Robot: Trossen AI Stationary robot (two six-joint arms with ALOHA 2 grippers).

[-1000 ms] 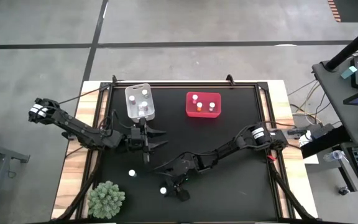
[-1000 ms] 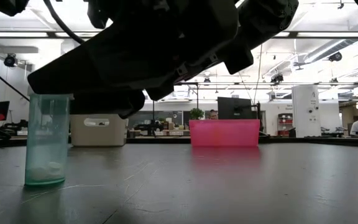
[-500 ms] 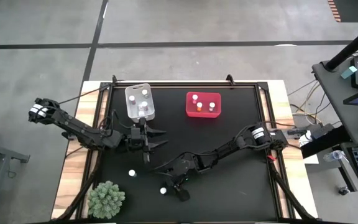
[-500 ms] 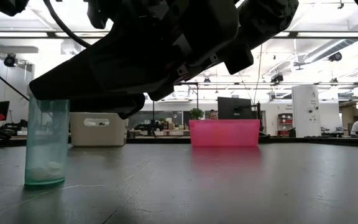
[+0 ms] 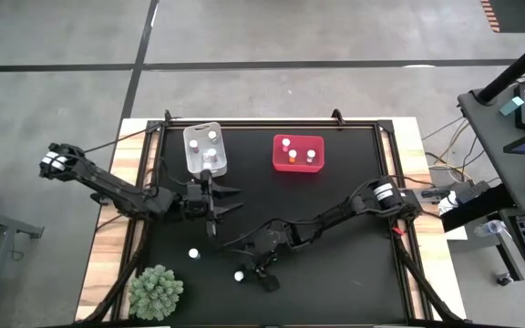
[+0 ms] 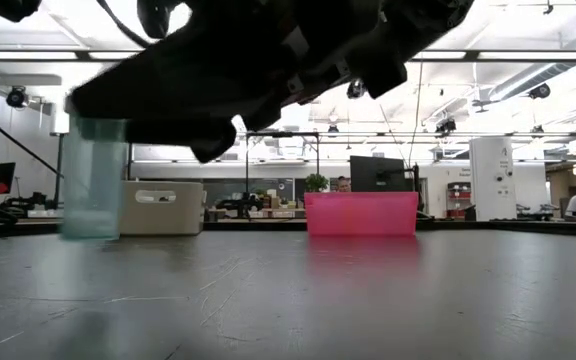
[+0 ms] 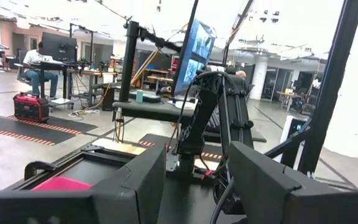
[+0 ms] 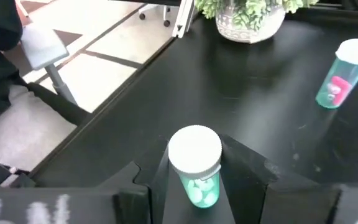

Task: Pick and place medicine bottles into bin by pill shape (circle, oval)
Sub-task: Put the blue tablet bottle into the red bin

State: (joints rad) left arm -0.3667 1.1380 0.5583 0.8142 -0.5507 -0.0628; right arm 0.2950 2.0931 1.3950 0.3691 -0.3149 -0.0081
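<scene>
- The right arm reaches from the table's 3 o'clock edge toward 6 o'clock, bent low, its right gripper (image 5: 247,270) near the front edge.
- Its fingers (image 8: 244,168) are closed on either side of a teal bottle (image 8: 194,165) with a white cap, which they hold upright; whitish pills show inside it.
- In the low view this bottle (image 6: 93,178) hangs clear of the black table (image 6: 368,290) under the dark arm.
- The left arm comes in from 9 o'clock, and the left gripper (image 5: 215,202) hovers just at 6 o'clock of the clear bin (image 5: 192,152); its fingers (image 7: 135,180) stand apart with nothing between them.
- The clear bin, toward 11 o'clock, holds four white-capped bottles.
- The red bin (image 5: 298,165), toward 12 o'clock, holds three white-capped bottles, two with orange bodies.
- A second teal bottle (image 8: 342,73), with something pink inside, stands on the table at about 7 o'clock, apart from the gripper.
- A green plant (image 5: 157,292) sits at the 7 o'clock corner.
</scene>
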